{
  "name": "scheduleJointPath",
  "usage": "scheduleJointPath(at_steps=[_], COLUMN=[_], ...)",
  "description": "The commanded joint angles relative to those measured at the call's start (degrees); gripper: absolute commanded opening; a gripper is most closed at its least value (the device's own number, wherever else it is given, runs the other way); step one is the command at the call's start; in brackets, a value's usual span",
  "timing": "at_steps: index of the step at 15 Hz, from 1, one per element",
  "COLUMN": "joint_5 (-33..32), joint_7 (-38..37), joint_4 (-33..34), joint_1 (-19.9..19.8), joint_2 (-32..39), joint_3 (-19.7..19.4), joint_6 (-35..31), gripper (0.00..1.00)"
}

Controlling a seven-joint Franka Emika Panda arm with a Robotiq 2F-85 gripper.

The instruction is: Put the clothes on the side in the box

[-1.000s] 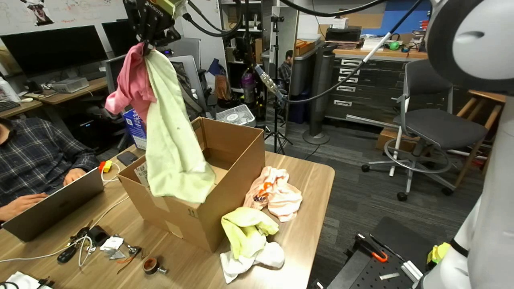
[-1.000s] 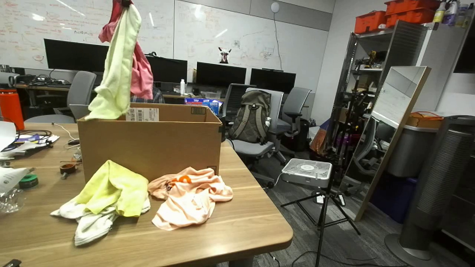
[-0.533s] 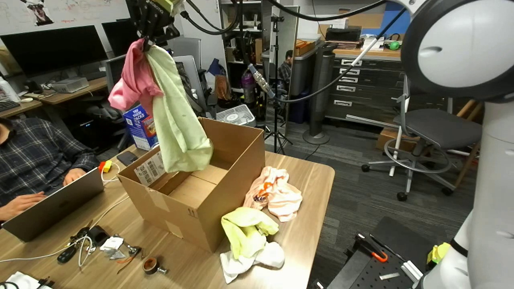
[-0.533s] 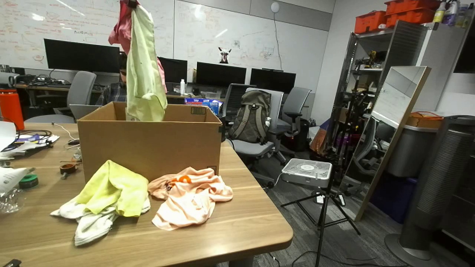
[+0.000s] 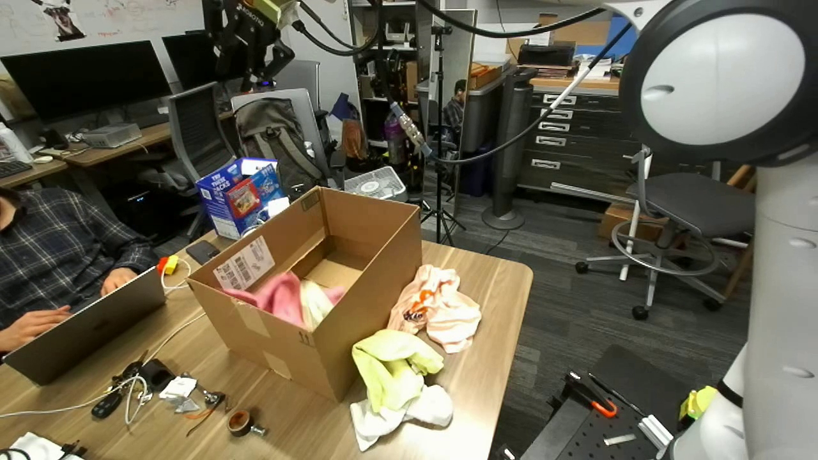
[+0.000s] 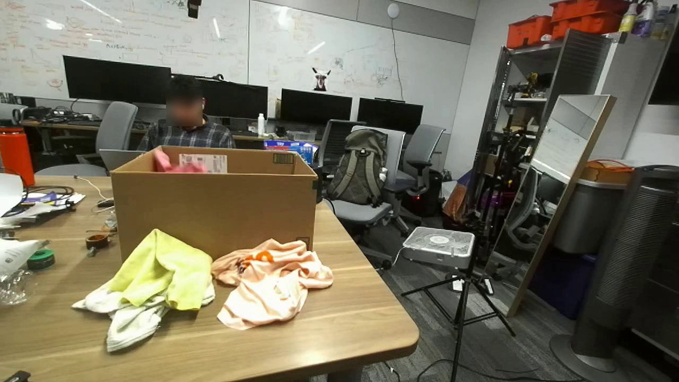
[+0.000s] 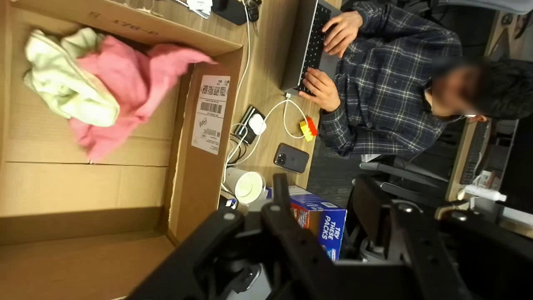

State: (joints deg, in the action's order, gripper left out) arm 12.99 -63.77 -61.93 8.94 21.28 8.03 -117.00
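My end effector hangs well above the surface, its fingers apart; through the gap, in the wrist view, I see the blue carton. The pink garment and the pale green garment are in the box, bunched at one end, the green lying partly over the pink. The peach shirt and the yellow cloth, with white fabric under it, lie on the surface alongside the box. Its tall walls stand between the two lots. The carton is near one corner of the box, a phone lies not far off, and beyond the labelled wall a person sits at an open laptop.

The wrist view lays out both garments and the keyboard for me. In an exterior view the near wall hides the green one, so I get only a pink tip beside the label, and just a dark bit of the end effector at the top edge. The orange bottle and green tape show in an exterior view only.
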Motion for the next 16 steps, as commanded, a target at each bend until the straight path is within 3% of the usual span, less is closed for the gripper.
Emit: scheduleJointPath(at_steps=[1, 4, 10, 16], joint_5=[1.7, 1.9, 1.9, 3.2], joint_7=[3.4, 5.8, 13.5, 23.5], joint_4=[1.6, 0.2, -5.9, -18.2], joint_1=[-2.3, -4.5, -7.7, -9.6], joint_2=[-0.4, -1.5, -4.0, -10.9], joint_3=[0.2, -0.1, 0.3, 0.2], joint_6=[3.1, 4.7, 6.1, 5.8], gripper=[0.75, 0.98, 1.0, 1.0])
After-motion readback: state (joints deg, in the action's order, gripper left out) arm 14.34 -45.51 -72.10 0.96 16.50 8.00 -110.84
